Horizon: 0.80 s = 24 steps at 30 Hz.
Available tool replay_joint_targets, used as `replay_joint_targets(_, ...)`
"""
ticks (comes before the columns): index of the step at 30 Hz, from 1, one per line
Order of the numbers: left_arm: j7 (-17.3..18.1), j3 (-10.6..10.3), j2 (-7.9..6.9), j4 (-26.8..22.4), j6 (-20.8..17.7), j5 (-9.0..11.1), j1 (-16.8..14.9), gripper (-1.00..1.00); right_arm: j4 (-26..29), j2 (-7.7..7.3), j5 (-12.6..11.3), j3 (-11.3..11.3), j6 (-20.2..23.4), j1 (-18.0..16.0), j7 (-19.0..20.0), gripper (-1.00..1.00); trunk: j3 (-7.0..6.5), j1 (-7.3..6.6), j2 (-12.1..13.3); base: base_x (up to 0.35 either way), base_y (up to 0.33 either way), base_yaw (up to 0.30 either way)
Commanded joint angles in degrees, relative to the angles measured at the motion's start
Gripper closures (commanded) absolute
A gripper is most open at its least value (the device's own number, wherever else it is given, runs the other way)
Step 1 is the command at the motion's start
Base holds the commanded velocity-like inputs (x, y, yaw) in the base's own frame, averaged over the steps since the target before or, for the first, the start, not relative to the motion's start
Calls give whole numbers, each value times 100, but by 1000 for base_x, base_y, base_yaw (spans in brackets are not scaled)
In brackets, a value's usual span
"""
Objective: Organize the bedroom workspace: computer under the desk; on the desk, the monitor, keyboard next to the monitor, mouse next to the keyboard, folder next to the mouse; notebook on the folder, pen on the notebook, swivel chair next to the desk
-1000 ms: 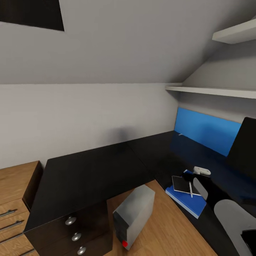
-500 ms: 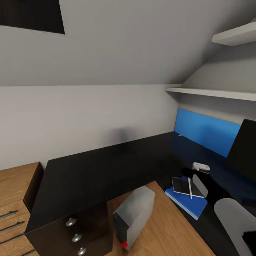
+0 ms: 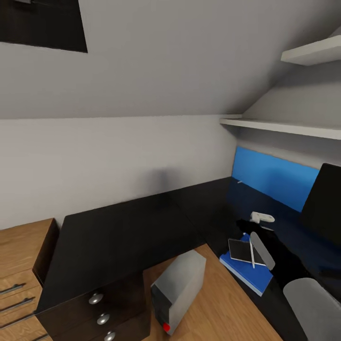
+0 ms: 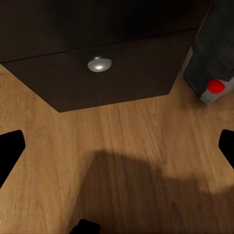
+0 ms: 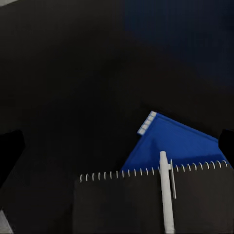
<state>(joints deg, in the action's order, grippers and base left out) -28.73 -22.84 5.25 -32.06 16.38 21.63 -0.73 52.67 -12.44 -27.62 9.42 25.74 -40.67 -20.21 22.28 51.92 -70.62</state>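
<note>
Stacking appears complete: the blue folder [image 3: 247,271] lies flat on the black desk [image 3: 123,237] near its front edge, the spiral notebook [image 3: 240,251] rests on top of it, and the white pen [image 3: 252,254] lies across the notebook. The right wrist view confirms pen [image 5: 166,195] on notebook [image 5: 146,202] on folder [image 5: 170,146]. The right gripper [image 5: 117,146] hangs above the stack, fingers spread wide and empty. The left gripper [image 4: 117,146] is likewise wide open, over the wood floor [image 4: 122,161] beside a drawer knob [image 4: 99,64]. The computer [image 3: 179,284] sits in the desk's corner recess, apparently tilted. Judged remaining: chair placement; next move calls for withdrawing the right arm clear of the pen.
</note>
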Motion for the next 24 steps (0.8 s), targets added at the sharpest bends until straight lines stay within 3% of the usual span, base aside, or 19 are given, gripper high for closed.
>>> replay_joint_targets(1, -37, -45, -6, 5, 24, 65, -6, -100, 374, 221, -40, 46, 52, 215, -303, -100, 6, 0, -3, 0, 0, 0)
replay_joint_targets(3, -37, -45, -6, 5, 24, 67, -6, -100, 471, 366, -34, 95, 64, 292, -368, -100, 6, 0, -3, 0, 0, 0)
replay_joint_targets(4, -38, -45, -6, 5, 28, 68, -6, -100, 548, 584, -29, 265, 72, 364, -428, -100, 6, 0, -3, 0, 0, 0)
replay_joint_targets(5, -41, -45, -6, 6, 29, 69, -6, -100, 568, 703, -27, 430, 65, 394, -454, -100, 6, 0, -3, 0, 0, 0)
replay_joint_targets(9, -44, -41, -10, 3, 48, 70, -6, -100, 568, 948, -25, 926, 39, 447, -495, -100, 6, 0, -3, 0, 0, 0)
replay_joint_targets(14, -45, -37, -13, 3, 55, 70, -6, -100, 585, 1200, -21, 1234, 27, 499, -619, -100, 6, 0, -3, 0, 0, 0)
replay_joint_targets(15, -49, -37, -14, 4, 57, 70, -6, -100, 588, 1337, -26, 1353, 6, 524, -743, -100, 6, 0, -3, 0, 0, 0)
replay_joint_targets(22, -66, -29, -28, 0, 60, 70, -6, -100, 582, 1421, -38, 1423, -154, 653, -832, -100, 6, 0, -3, 0, 0, 0)
replay_joint_targets(24, -69, -28, -39, -1, 64, 66, -6, -100, 553, 1421, -29, 1425, -412, 843, -866, -100, 6, 0, -3, 0, 0, 2)
